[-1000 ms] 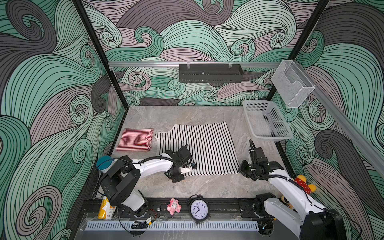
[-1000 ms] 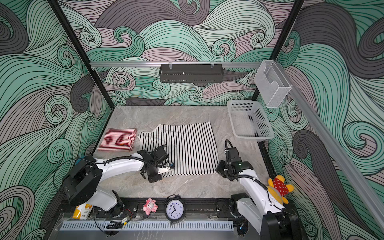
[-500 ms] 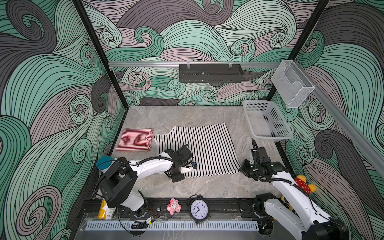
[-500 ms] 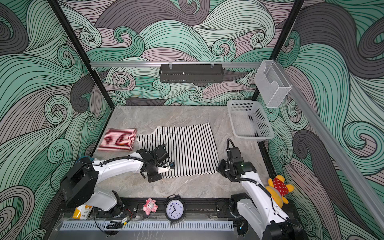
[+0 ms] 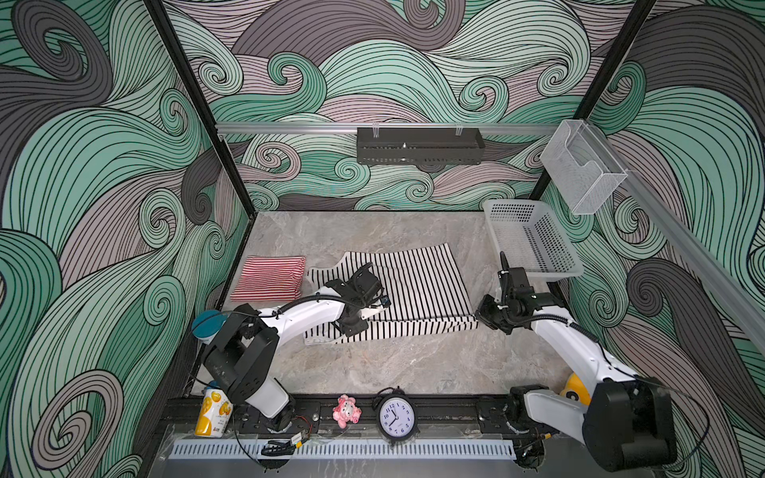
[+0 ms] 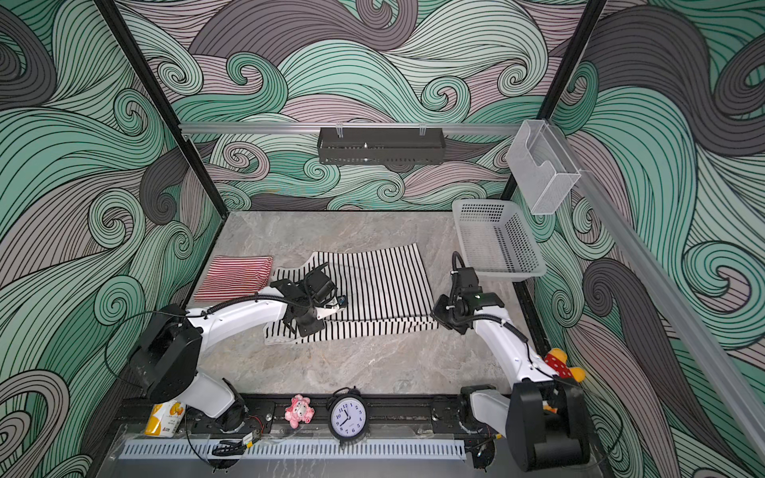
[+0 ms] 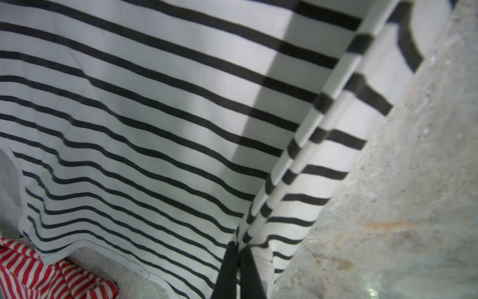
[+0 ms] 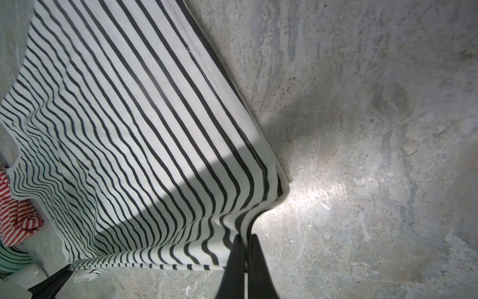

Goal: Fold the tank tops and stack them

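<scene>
Progress: our left end effector (image 7: 237, 246) and right end effector (image 8: 245, 236), clenched on the black top (image 5: 418, 285), carry its 6 o'clock edge farther toward 12 o'clock, starting the fold; red top (image 5: 269, 277) lies folded at 9 o'clock.

Top views bright, evenly lit, sharp throughout; only soft shadows under arms on worktop (image 5: 372, 368). Wrist views dimmer, bent at edges. Shadow band lay across black-and-white top (image 7: 129, 116) in both wrist views. Bright glare patch sat on worktop beside cloth corner, right wrist view. Left wrist view: nearest stripes soft, worktop washed out.
</scene>
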Controlling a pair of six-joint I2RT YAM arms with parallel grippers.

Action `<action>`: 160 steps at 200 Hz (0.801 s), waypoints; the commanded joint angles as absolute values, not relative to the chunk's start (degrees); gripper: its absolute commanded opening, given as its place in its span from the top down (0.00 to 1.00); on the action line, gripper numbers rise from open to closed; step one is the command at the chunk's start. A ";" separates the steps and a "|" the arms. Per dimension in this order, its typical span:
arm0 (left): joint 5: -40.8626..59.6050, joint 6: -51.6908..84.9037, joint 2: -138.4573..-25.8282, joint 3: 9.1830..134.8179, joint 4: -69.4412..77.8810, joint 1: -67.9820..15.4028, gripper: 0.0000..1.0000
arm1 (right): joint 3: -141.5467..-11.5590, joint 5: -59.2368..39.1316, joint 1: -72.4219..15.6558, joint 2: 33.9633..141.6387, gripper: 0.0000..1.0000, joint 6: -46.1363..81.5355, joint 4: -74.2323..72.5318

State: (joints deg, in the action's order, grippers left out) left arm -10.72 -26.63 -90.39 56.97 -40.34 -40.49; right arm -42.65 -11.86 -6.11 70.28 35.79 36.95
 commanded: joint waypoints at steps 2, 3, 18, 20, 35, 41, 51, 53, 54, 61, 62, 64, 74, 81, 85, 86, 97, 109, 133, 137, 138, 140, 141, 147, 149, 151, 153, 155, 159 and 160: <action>-13.70 -27.26 -92.73 58.95 -39.71 -39.65 1.00 | -45.76 -12.57 -5.31 74.73 1.00 33.34 34.23; -13.79 -27.25 -92.82 59.01 -39.67 -39.60 1.00 | -45.86 -12.57 -5.34 74.94 1.00 33.28 34.16; -15.19 -26.71 -94.07 59.64 -38.97 -38.97 1.00 | -47.28 -12.70 -5.21 78.00 1.00 32.71 33.05; -15.42 -26.54 -94.23 59.73 -39.01 -38.94 1.00 | -47.50 -12.73 -5.19 78.39 1.00 32.61 32.98; -16.20 -25.72 -95.49 60.47 -39.14 -38.35 1.00 | -48.74 -12.88 -4.91 81.13 1.00 32.03 32.44; -16.51 -25.44 -95.72 60.56 -38.72 -38.16 1.00 | -49.14 -12.97 -4.77 82.09 1.00 31.93 31.92; -16.62 -24.94 -95.87 60.56 -38.20 -37.97 1.00 | -49.69 -13.14 -4.57 83.60 1.00 31.73 31.34; -16.57 -24.91 -95.88 60.56 -38.11 -38.01 1.00 | -49.80 -13.22 -4.51 83.90 1.00 31.73 31.13; -16.59 -24.85 -95.93 60.60 -38.09 -37.99 1.00 | -49.86 -13.24 -4.49 84.00 1.00 31.73 31.12; -16.64 -24.47 -96.14 60.69 -37.82 -37.88 1.00 | -50.24 -13.60 -4.32 84.96 1.00 31.64 30.71; -16.63 -24.41 -96.14 60.71 -37.81 -37.88 1.00 | -50.30 -13.70 -4.31 85.06 1.00 31.64 30.65; -16.62 -24.32 -96.19 60.77 -37.73 -37.88 1.00 | -50.46 -13.75 -4.24 85.38 1.00 31.64 30.64; -16.35 -24.04 -96.59 60.99 -37.69 -37.88 0.99 | -50.99 -14.04 -4.13 86.54 1.00 31.60 30.27; -16.57 -23.77 -97.12 61.23 -37.64 -37.90 0.98 | -51.36 -14.23 -4.04 87.26 1.00 31.60 29.93; -16.65 -23.66 -97.39 61.41 -37.66 -37.88 0.97 | -51.58 -14.31 -4.06 87.64 1.00 31.60 29.72; -16.68 -23.65 -97.48 61.46 -37.68 -37.88 0.97 | -51.63 -14.32 -4.05 87.72 1.00 31.62 29.71; -17.12 -23.48 -98.23 61.78 -37.58 -37.88 0.93 | -52.38 -14.54 -3.95 88.83 0.89 31.64 29.55; -18.04 -23.23 -98.69 61.89 -36.88 -37.88 0.88 | -53.27 -15.36 -3.87 89.50 0.72 31.34 29.06; -20.48 -22.21 -98.67 62.05 -35.95 -37.88 0.82 | -53.46 -16.34 -3.91 88.00 0.55 31.15 27.68; -20.92 -22.05 -98.50 62.05 -35.86 -37.88 0.82 | -53.24 -16.36 -3.88 87.36 0.54 31.35 27.49; -21.09 -22.01 -98.42 62.01 -35.86 -37.88 0.82 | -53.16 -16.35 -3.92 87.23 0.54 31.36 27.55; -21.34 -21.92 -98.37 61.97 -35.79 -37.88 0.82 | -53.02 -16.37 -3.95 87.00 0.54 31.44 27.43; -21.43 -21.86 -98.27 61.97 -35.74 -37.88 0.81 | -53.01 -16.36 -3.95 86.83 0.53 31.45 27.43; -22.16 -21.59 -97.61 61.71 -35.53 -37.88 0.81 | -52.50 -16.55 -3.98 85.88 0.54 31.60 27.42; -22.39 -21.50 -97.39 61.57 -35.51 -37.88 0.81 | -52.37 -16.68 -4.03 85.52 0.54 31.67 27.42; -22.52 -21.46 -97.14 61.43 -35.44 -37.88 0.80 | -52.12 -16.74 -4.04 85.25 0.54 31.78 27.31; -22.64 -21.41 -96.84 61.32 -35.43 -37.88 0.80 | -51.88 -16.86 -4.11 84.95 0.54 31.81 27.24; -22.73 -21.37 -96.57 61.21 -35.36 -37.88 0.79 | -51.62 -16.87 -4.17 84.69 0.54 31.92 27.20; -22.78 -21.28 -95.85 60.82 -35.38 -37.88 0.79 | -51.10 -16.96 -4.38 84.06 0.55 32.17 27.17; -22.81 -21.27 -95.69 60.73 -35.40 -37.88 0.79 | -51.00 -17.01 -4.43 83.95 0.55 32.21 27.12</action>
State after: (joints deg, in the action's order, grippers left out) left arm -19.38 -23.16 -98.39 60.38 -36.23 -38.26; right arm -52.34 -15.66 -4.16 87.83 31.73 28.36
